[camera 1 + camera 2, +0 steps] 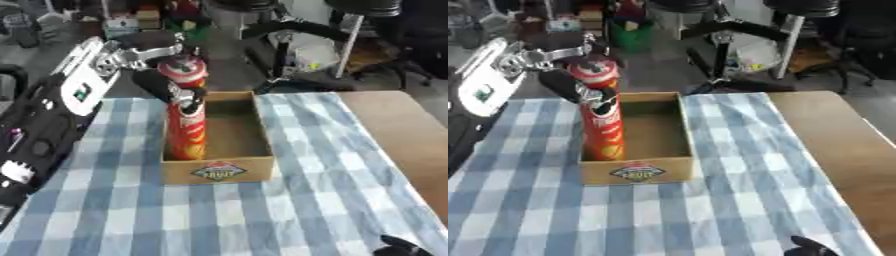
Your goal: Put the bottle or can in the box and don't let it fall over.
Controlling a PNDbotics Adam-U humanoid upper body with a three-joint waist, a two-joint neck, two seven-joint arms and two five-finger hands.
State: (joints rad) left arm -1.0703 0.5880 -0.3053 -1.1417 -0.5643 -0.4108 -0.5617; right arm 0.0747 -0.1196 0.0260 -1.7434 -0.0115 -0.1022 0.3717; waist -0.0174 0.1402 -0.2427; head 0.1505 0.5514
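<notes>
A tall red can (188, 136) with a red and white lid stands upright inside the open cardboard box (255, 172), against its left wall. My left hand (178, 91) comes in from the upper left, and its black fingers curl round the upper part of the can just below the lid. The can's foot is hidden behind the front wall of the box. Only a dark tip of my right hand (400, 247) shows at the bottom right edge, far from the box.
The box sits on a blue and white checked cloth (315, 200). Bare wooden tabletop (407, 135) runs along the right side. Beyond the far table edge stand chair legs and a metal stand (346, 45), with floor clutter.
</notes>
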